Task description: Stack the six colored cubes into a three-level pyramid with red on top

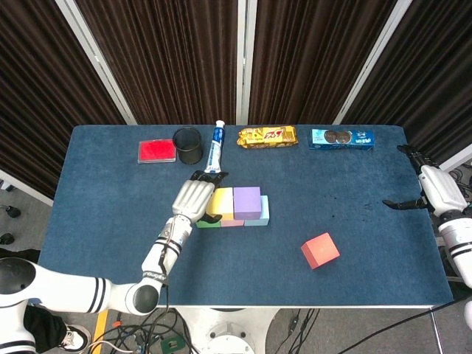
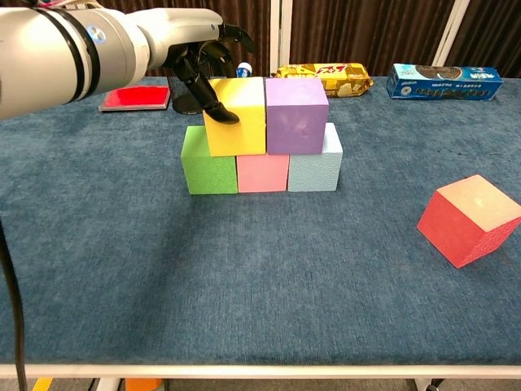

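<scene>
Green, pink and light blue cubes form a row on the blue table. On top of them sit a yellow cube and a purple cube, side by side and touching. My left hand holds the yellow cube, thumb on its front face and fingers curled over its back top edge. The red cube lies tilted on the table, well to the right of the stack. My right hand hovers at the table's right edge, fingers apart and holding nothing.
Along the far edge are a flat red box, a black cup, a toothpaste tube lying flat, a yellow snack bag and a blue cookie box. The cup and tube are just behind my left hand.
</scene>
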